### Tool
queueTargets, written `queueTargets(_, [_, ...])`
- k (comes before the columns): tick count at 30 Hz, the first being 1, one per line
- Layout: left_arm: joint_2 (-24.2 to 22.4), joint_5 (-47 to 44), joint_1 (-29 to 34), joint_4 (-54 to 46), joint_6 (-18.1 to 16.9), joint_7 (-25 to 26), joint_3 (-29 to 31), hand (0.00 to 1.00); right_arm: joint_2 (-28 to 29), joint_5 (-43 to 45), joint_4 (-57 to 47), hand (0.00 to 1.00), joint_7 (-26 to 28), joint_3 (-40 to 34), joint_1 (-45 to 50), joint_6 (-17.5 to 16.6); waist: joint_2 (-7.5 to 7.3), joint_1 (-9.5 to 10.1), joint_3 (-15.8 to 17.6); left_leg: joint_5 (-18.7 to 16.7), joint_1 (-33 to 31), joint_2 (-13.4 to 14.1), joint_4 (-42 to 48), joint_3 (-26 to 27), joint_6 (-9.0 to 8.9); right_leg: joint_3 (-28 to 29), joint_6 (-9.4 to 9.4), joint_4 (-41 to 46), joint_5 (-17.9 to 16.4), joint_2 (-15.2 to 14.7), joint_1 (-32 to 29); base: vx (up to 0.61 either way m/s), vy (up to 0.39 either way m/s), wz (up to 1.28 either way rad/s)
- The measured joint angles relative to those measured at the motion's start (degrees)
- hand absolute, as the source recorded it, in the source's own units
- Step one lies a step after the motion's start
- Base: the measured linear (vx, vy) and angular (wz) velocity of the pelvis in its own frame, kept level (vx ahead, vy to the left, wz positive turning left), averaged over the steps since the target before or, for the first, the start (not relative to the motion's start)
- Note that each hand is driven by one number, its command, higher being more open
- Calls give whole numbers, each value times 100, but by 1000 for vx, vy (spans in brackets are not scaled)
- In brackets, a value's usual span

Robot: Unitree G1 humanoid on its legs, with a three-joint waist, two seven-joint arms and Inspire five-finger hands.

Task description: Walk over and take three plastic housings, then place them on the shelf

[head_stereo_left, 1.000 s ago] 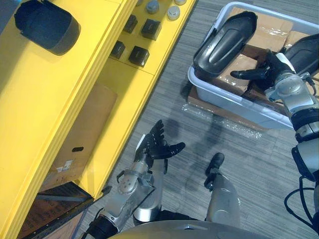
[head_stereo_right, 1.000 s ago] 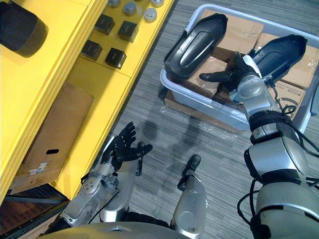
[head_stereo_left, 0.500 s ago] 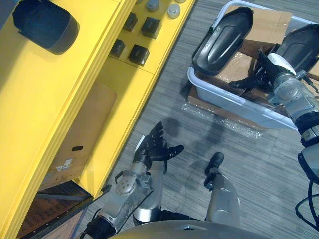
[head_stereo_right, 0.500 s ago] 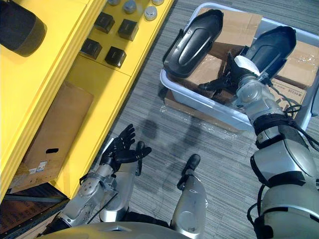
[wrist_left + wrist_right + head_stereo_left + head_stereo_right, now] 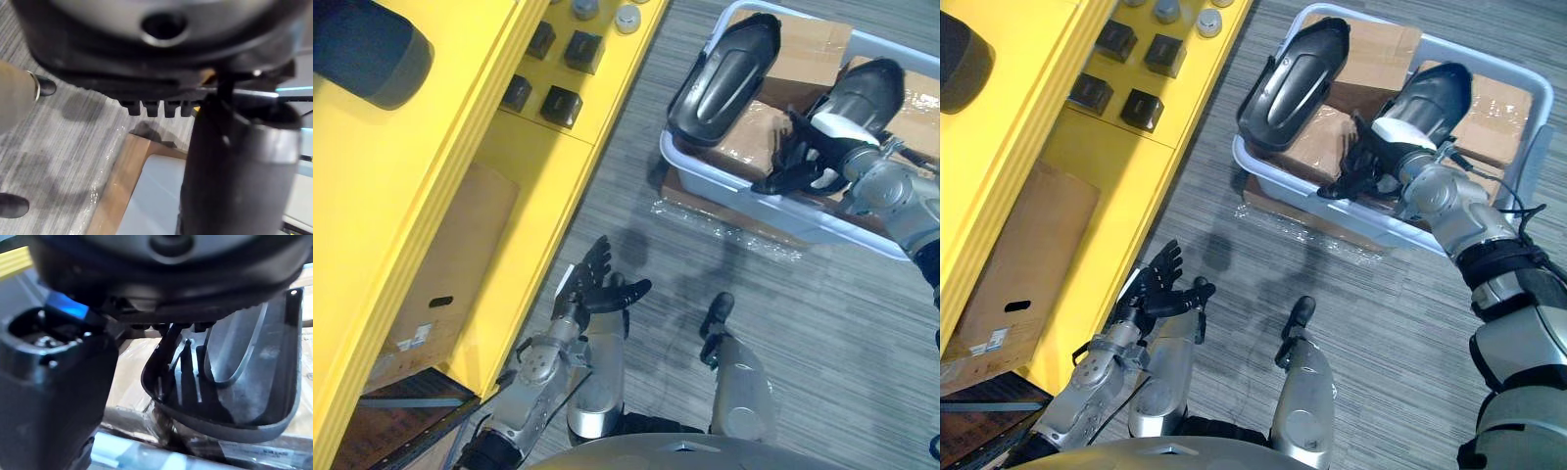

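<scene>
The right hand, fingers splayed and empty, reaches into the grey bin beside a dark plastic housing propped on cardboard boxes — apparently lining up a grasp. A second housing lies alongside; the left hand hangs open by the yellow shelf.

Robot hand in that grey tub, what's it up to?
The robot's right hand reaches, open, into the grey tub beside a dark plastic housing. A second housing rests over the tub's rim. The left hand hangs open above the floor, next to the yellow shelf.
</scene>
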Motion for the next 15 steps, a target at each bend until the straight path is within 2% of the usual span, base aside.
queueTargets(4, [0,9,146,-34,-5,24,26,100,0,11,-554,100,-350,-358,437,1,-97,-57,15,-96,-1,21,130,69,33,76,3,-13,3,17,15,32,27,-9])
queueTargets(11, [-4,11,228,-267,-4,193,184,100,7,42,-1630,100,-1034,-1550,1083,142,-238,-112,76,-292,7,81,310,217,88,267,23,-30,16,64,14,26,33,-12])
queueTargets(13, [-6,11,231,-344,-4,237,211,100,43,313,-1768,100,-1245,-1831,1225,251,-270,-127,77,-304,7,81,350,233,71,287,26,-29,17,64,14,25,27,-5])
queueTargets(15, [-16,14,310,-406,-3,273,212,100,387,965,-1845,100,-1478,-2398,1395,473,-326,-193,73,-355,23,82,385,282,83,341,45,-23,31,60,14,34,33,-9])
